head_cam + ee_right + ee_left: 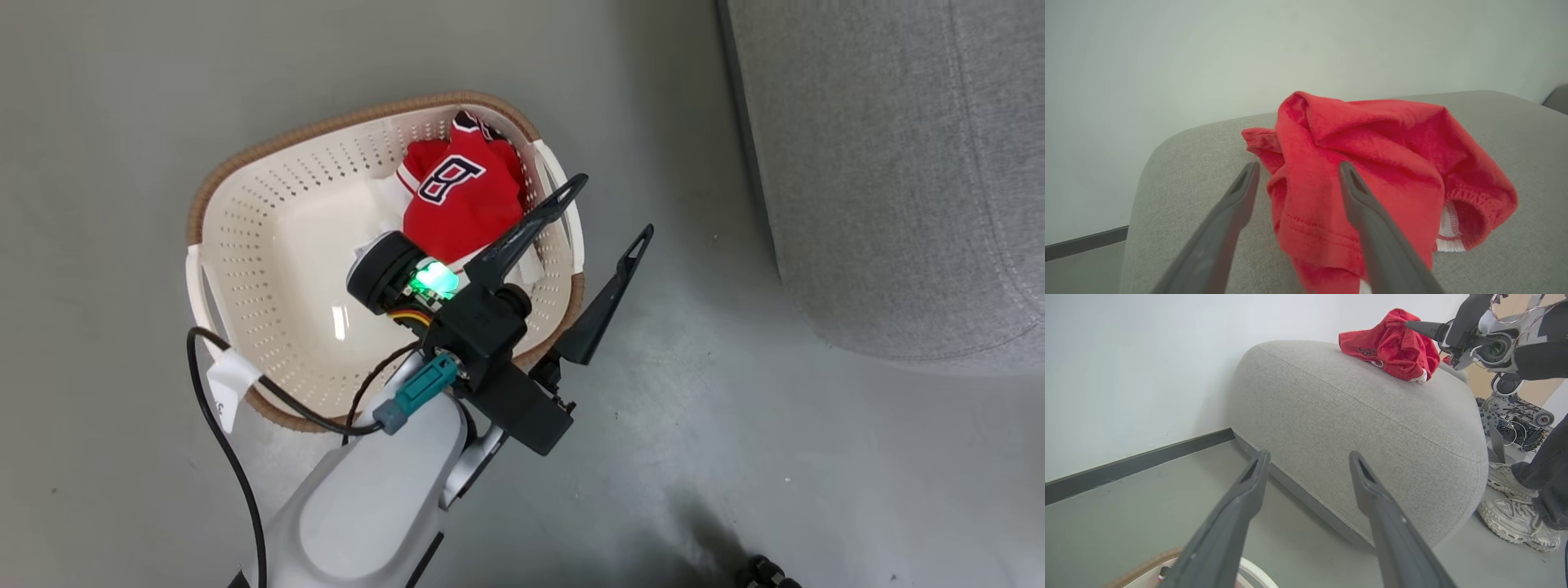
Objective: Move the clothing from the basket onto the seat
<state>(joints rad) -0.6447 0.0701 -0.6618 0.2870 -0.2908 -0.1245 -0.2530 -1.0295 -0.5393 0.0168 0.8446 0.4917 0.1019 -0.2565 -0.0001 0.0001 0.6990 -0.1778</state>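
On the grey seat (1372, 428) one red garment (1372, 163) lies crumpled; the basket (269, 245) on the floor nearby holds a red garment with a letter B. My left gripper (614, 206) hangs over the basket's rim, spread and empty — my right gripper (1298, 165) gapes over the seat's garment, gripping nothing.

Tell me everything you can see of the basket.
The basket is a cream-white plastic tub, a rounded rectangle with perforated walls, a smooth glossy bottom, a brown woven-look rim and white side handles. It stands upright on the grey floor, apart from the seat. A red garment with a letter B patch lies crumpled at one end; most of the bottom is bare. The left gripper hangs over its rim, jaws open.
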